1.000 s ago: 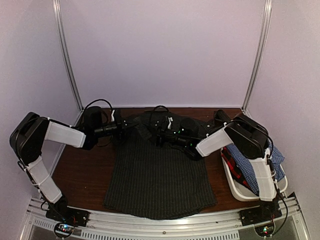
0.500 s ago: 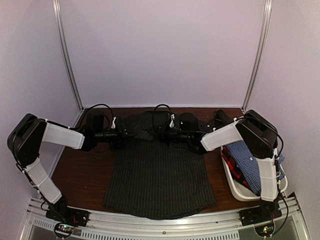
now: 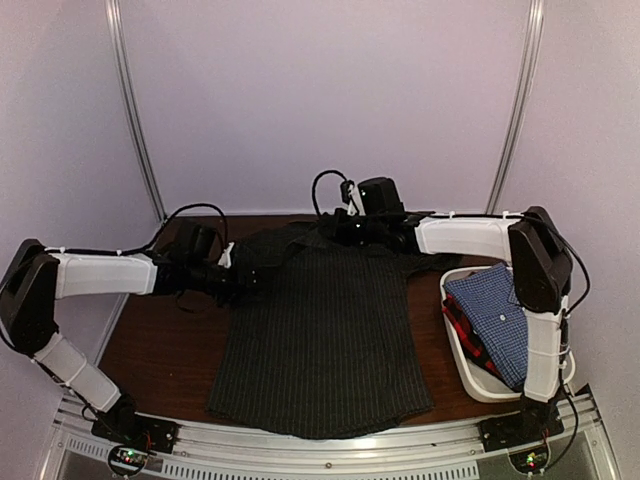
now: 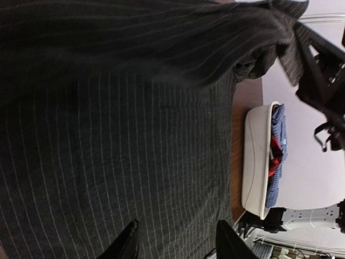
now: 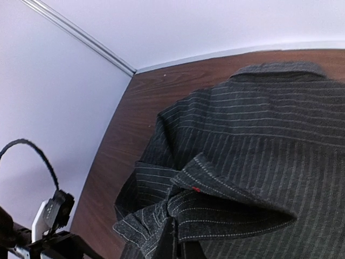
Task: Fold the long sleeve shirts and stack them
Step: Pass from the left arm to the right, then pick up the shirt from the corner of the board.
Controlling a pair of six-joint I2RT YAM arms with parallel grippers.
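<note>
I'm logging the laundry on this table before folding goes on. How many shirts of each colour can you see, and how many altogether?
black pinstriped shirt: 1
blue check shirt: 1
red-and-dark shirt: 1
Total: 3 shirts

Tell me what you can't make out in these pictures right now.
- Right gripper: in the right wrist view, its fingertips are buried in the bunched black pinstripe shirt and cut off by the bottom edge.
- Red-and-dark shirt: in the top view, mostly under the blue check shirt in the white tub.
- Left gripper: in the top view, dark against dark cloth. The left wrist view cuts its fingers at the bottom edge, so contact with the shirt is unclear.
</note>
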